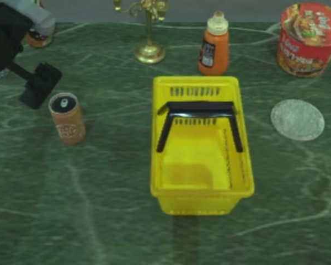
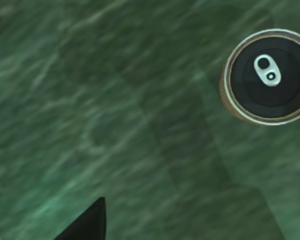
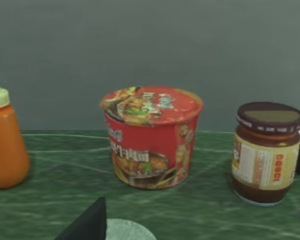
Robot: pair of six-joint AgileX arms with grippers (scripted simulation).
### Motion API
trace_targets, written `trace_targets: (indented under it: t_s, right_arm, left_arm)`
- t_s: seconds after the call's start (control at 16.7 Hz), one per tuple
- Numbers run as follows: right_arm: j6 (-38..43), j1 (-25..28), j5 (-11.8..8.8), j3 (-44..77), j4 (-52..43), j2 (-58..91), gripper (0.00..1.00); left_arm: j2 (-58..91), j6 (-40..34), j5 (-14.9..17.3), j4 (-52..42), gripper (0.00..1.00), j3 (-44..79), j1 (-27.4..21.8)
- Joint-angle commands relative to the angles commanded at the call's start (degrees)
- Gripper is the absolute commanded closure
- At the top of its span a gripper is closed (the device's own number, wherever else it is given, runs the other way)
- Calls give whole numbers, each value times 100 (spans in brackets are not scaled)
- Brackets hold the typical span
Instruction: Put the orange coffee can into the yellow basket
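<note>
On the green marbled counter's [image 1: 99,221] left side, the upright tan-orange cylindrical coffee can [image 1: 66,118] stands just beside the left claw [image 1: 39,84], well left of the bright yellow slotted plastic basket [image 1: 201,144]; finger spread cannot be told. Right arm unseen from above.

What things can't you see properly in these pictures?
- Left pincer: in the top view it is one dark shape beside the can, so open or shut is unclear; the left wrist view shows only a black tip at its edge.
- Right pincer: outside the top view.
- Candlestick: its top is cut off by the top view's edge.
- Basket: absent from both wrist views.
</note>
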Motion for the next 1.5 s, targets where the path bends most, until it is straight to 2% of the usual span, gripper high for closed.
trace_targets:
  t_s: [0.3, 0.54, 0.96, 1.32, 1.5]
  right_arm:
    - [0, 0, 0, 0, 0, 0, 0]
    - [0, 0, 0, 0, 0, 0, 0]
    - [0, 0, 0, 0, 0, 0, 0]
    - [0, 0, 0, 0, 0, 0, 0]
    - [0, 0, 0, 0, 0, 0, 0]
  left_arm:
    - [2314, 608, 2, -1242, 0, 1906, -214]
    - [3167, 858, 18, -1734, 0, 2624, -317]
    - [3223, 876, 19, -1737, 0, 2638, -299]
    - [3407, 885, 22, -854, 0, 1955, -319]
    - [3439, 886, 22, -755, 0, 1870, -320]
